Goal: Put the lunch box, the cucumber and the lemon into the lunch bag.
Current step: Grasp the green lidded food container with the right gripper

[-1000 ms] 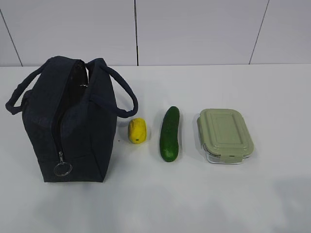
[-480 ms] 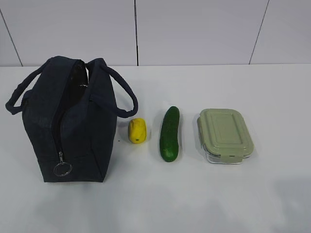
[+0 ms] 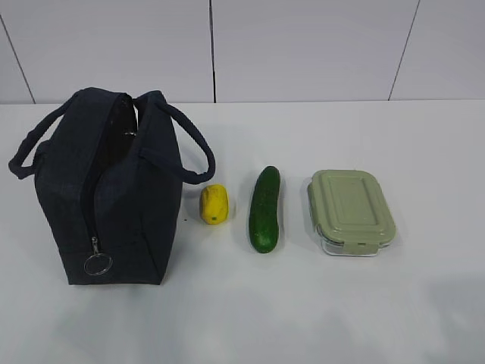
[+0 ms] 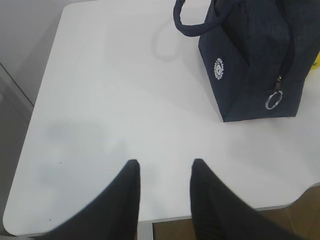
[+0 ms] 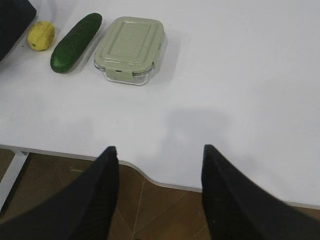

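The dark navy lunch bag [image 3: 114, 189] stands upright on the left of the white table, its zipper ring pull [image 3: 98, 263] hanging low on the front; the left wrist view shows the lunch bag [image 4: 255, 60] at upper right. To its right lie the yellow lemon [image 3: 214, 204], the dark green cucumber [image 3: 264, 209] and the lunch box [image 3: 351, 210] with its sage-green lid. From the right wrist I see the lemon [image 5: 40, 35], cucumber [image 5: 76, 42] and lunch box [image 5: 131, 49] at upper left. My left gripper [image 4: 164, 164] and right gripper [image 5: 159, 148] stand open and empty near the table's front edge.
The white table [image 3: 303, 311] ends in a front edge with brown floor [image 5: 160, 205] below it. A pale panelled wall [image 3: 303, 45] rises behind the table. The table's left edge [image 4: 37, 95] drops off beside the bag.
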Controlling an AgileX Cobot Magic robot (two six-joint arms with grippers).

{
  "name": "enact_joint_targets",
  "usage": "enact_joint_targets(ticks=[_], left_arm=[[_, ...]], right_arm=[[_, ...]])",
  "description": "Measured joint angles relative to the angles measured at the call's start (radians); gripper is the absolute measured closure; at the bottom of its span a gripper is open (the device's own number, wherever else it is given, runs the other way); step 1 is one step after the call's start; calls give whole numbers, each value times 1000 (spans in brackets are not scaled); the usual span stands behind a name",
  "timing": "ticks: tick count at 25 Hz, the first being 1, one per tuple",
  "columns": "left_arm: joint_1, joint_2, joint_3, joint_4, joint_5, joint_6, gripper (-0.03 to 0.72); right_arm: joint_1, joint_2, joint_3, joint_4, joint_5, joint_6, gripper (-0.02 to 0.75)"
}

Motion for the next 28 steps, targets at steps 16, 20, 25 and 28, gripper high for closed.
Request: enact_joint_targets(ticks=[16, 20, 25, 28], left_arm=[[0, 0, 0, 0, 0, 0, 442], [0, 0, 0, 0, 0, 0, 442], [0, 0, 0, 0, 0, 0, 443], [0, 0, 0, 0, 0, 0, 455]], right_arm=[[0, 119, -17, 167, -43, 0, 331], [0, 297, -17, 335, -112, -25, 331], [0, 553, -51, 577, -180, -139, 331], [0, 705, -103, 720, -189, -260, 331]])
